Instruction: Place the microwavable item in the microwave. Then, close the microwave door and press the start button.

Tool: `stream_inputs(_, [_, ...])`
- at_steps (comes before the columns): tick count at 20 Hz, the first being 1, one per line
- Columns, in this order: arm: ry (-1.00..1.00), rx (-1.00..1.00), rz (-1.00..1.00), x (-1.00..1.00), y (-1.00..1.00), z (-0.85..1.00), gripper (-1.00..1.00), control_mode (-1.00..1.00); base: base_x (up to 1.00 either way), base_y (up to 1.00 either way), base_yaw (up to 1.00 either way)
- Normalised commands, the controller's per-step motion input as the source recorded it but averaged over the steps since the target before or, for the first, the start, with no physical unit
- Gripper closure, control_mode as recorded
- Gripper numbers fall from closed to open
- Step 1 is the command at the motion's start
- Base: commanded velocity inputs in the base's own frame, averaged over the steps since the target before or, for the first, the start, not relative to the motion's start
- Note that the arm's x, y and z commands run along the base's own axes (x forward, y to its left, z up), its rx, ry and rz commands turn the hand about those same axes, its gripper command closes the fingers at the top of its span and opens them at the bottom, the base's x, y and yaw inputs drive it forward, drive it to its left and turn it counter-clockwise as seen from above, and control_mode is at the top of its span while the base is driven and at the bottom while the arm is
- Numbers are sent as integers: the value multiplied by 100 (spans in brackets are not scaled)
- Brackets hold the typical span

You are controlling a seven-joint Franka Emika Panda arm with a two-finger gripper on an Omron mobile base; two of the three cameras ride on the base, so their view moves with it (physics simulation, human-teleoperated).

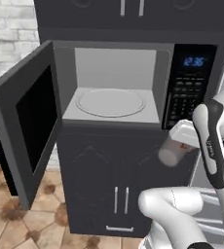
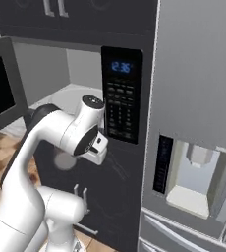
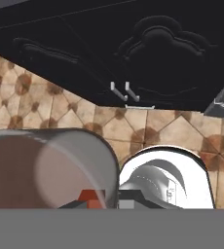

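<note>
Dark cabinets (image 1: pixel 104 180) fill the wall, above a floor of brown tiles (image 3: pixel 148 126). Set into them is the microwave (image 1: pixel 119 87), its door (image 1: pixel 26 126) swung wide on the left and its pale inside holding a round glass plate (image 1: pixel 110 102). Its black button panel (image 1: pixel 187 87), with a blue clock lit at the top, sits just above the claw (image 1: pixel 178 146).

The claw hangs in front of the lower cabinet, below the microwave's right end and outside it. It is closed tight on a small grey-brown cup (image 1: pixel 171 153), which lies tilted, its base pointing down and to the left. In the hand view the cup (image 3: pixel 50 168) sits right against the claw, large and blurred.

A grey fridge (image 2: pixel 198 98) with a drinks recess stands well off to the claw's right.
</note>
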Motion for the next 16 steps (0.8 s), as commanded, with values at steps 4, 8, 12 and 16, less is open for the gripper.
stream_inputs(4, [0, 0, 0, 0, 0, 0, 100, 100, 7, 78, 5])
stream_inputs(8, [0, 0, 0, 0, 0, 0, 100, 100, 28, 56, 4])
stream_inputs(12, [0, 0, 0, 0, 0, 0, 100, 100, 25, -16, 12])
stream_inputs(16, [0, 0, 0, 0, 0, 0, 100, 100, 10, -44, 22])
